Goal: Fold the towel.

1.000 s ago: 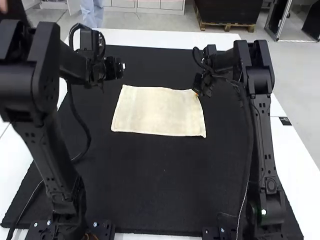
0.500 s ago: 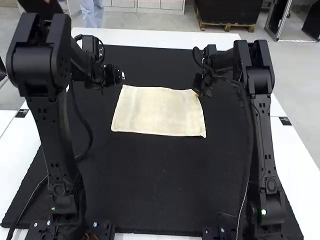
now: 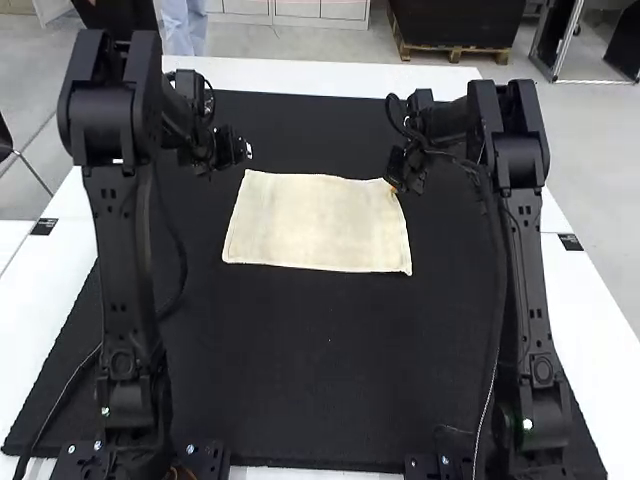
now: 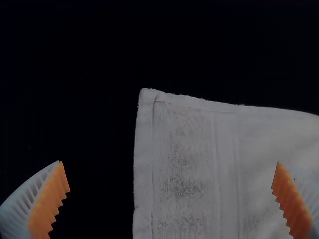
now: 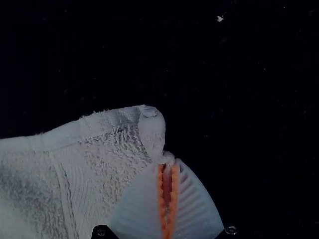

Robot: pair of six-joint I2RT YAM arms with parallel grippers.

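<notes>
Logging towel (image 3: 315,222) mid-mat, toward the far half: flat rectangle, long axis running left-right across the black mat (image 3: 330,340); can't tell whether it's already doubled. Key relation: in the high view we see the left gripper just off the towel's far left corner, so the cloth lies to its right and toward the arm bases. We mark the left gripper (image 4: 169,162) as wide open, corner region showing between its spread fingers, nothing pinched. We mark the right gripper (image 5: 168,163) as closed, pads nipping the edge right by the far right corner, fabric puckered there. For the left corner the left gripper is clearly the nearer one. Our guess at the next step: it shifts slightly right and nearer, drops, pinches, then both bring the far long edge toward the bases. Risk, we'd say: a shallow bite on either corner slips, or the fold lands skewed.
</notes>
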